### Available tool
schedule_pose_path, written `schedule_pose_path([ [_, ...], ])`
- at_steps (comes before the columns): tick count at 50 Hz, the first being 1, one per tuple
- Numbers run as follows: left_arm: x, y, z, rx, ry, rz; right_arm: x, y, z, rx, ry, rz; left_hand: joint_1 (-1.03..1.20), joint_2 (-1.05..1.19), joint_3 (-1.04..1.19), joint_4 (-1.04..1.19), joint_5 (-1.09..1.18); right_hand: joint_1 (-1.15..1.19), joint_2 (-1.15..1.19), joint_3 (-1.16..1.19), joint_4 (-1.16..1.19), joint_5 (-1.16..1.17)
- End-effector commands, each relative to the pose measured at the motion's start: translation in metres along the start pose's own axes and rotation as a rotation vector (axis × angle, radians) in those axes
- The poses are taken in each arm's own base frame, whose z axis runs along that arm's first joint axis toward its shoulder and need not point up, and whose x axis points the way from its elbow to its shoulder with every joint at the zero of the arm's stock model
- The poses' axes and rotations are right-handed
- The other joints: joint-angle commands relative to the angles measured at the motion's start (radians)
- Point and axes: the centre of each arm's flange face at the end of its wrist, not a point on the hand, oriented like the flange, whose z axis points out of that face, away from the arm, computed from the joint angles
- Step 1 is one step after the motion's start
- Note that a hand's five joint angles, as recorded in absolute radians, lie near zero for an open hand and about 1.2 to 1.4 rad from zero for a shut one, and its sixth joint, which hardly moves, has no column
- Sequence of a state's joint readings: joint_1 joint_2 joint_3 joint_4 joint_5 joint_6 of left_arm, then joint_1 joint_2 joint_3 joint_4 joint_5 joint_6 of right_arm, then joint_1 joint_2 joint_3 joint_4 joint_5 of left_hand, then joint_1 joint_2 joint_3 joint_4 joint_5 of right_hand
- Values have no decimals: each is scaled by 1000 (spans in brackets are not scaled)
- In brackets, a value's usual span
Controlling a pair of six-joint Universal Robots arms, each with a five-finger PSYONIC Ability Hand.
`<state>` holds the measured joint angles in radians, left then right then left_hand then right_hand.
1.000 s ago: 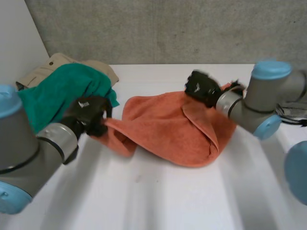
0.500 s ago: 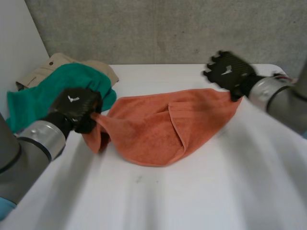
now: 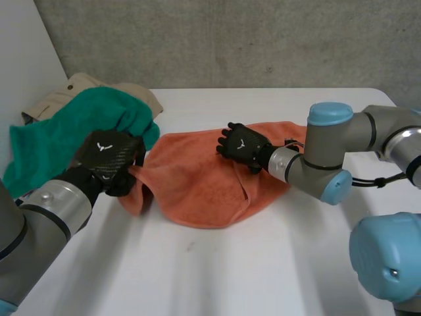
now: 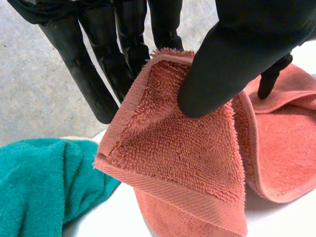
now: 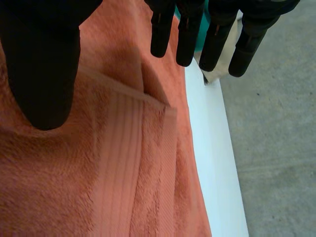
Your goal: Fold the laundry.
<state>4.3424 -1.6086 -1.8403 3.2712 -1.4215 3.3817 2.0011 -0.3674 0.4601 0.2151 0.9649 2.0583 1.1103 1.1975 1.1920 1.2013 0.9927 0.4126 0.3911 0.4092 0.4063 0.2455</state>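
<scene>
An orange towel [image 3: 197, 187] lies crumpled and partly folded over itself in the middle of the white table [image 3: 263, 263]. My left hand [image 3: 108, 158] is at its left corner and lifts it slightly. In the left wrist view, the thumb [image 4: 232, 54] pinches that corner of the orange towel [image 4: 187, 163] against the fingers. My right hand [image 3: 242, 146] hovers over the towel's far middle part, open. In the right wrist view, its straight fingers [image 5: 187, 34] stand just above a hemmed fold of the orange towel [image 5: 98, 173], holding nothing.
A green towel [image 3: 66, 135] lies heaped on a beige garment [image 3: 82, 87] at the table's far left, right behind my left hand; the green towel [image 4: 39, 187] also shows in the left wrist view. The table's far edge [image 5: 212, 148] runs close beyond the right hand's fingertips.
The right hand opened and let go of the towel's right side, swung out to the right, then came back over the towel's middle. The left hand kept its pinch on the left corner.
</scene>
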Motion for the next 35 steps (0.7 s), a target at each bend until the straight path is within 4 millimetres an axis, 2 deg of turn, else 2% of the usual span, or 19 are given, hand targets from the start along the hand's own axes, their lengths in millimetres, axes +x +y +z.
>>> schedule_pose_path([
  [1,-1,-4,-2,14,-4,1,0,9,8,-1,26,-15,286,199,204,195,229,414,436,418,421,407],
  [2,-2,-4,-2,14,-7,1,-1,9,8,-1,26,-16,286,199,204,195,229,668,690,671,674,661],
  [5,-3,-5,-2,19,-12,1,-2,10,8,-2,24,-14,286,199,204,195,229,983,1004,986,989,975],
  [8,-7,-7,-1,24,-22,2,-2,11,8,-2,34,-22,286,199,204,195,229,984,1005,987,990,976],
  [11,-9,-10,-1,37,-30,2,10,7,6,-20,79,-41,286,199,204,195,229,984,1005,987,990,976],
  [13,-12,-14,-2,49,-39,3,36,0,-4,-59,143,-52,286,199,204,195,229,984,1005,987,990,976],
  [17,-18,-16,-3,57,-58,1,69,2,-31,-144,208,-40,286,199,204,195,229,984,1005,987,990,976],
  [21,-19,-15,-3,53,-62,-2,71,-11,-50,-161,190,-22,286,199,204,195,229,984,1005,987,990,976],
  [23,-18,-14,-3,50,-60,-2,66,-13,-53,-165,175,-18,286,199,204,195,229,626,647,629,632,618],
  [24,-18,-13,-4,49,-58,-5,58,-12,-53,-165,157,-28,286,199,204,195,229,225,247,229,232,218],
  [26,-17,-14,-4,50,-53,-6,52,-11,-51,-160,146,-45,286,199,204,195,229,163,184,166,169,155],
  [30,-15,-13,-4,50,-49,-7,28,-15,-46,-144,76,-143,286,199,204,195,229,78,100,81,84,71],
  [31,-15,-13,-3,53,-49,-7,22,-17,-49,-146,47,-186,286,199,204,195,229,19,41,23,26,12],
  [35,-16,-14,0,77,-57,-2,11,-29,-59,-134,-17,-252,286,199,204,195,229,28,49,31,34,20],
])
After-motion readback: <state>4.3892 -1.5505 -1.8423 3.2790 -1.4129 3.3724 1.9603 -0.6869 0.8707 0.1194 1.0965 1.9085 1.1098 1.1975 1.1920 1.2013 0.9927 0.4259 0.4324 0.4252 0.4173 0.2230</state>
